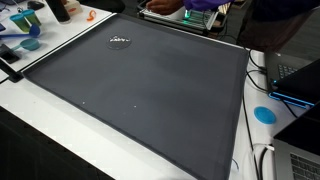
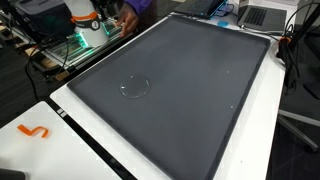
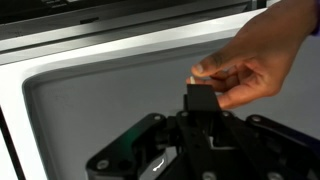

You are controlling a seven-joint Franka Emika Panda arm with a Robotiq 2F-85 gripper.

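In the wrist view my gripper [image 3: 203,98] points at the far edge of a dark grey mat [image 3: 100,110]. Its black fingertips stand together as one block. A person's bare hand [image 3: 250,65] holds something at the tip of that block from the right with thumb and fingers. A small pale thing shows at the fingertips. A small clear ring [image 1: 118,40] lies flat on the mat, well away from the hand, and shows in both exterior views [image 2: 133,87]. The person [image 2: 132,15] in purple stands at the mat's edge [image 1: 200,6]. I cannot make out the gripper in the first exterior view.
The mat [image 1: 150,90] covers most of a white table [image 2: 60,150]. An orange hook [image 2: 35,131] lies on the bare table. A blue disc [image 1: 264,114], a laptop [image 1: 300,80] and cables sit beside the mat. Blue items [image 1: 25,30] crowd one corner.
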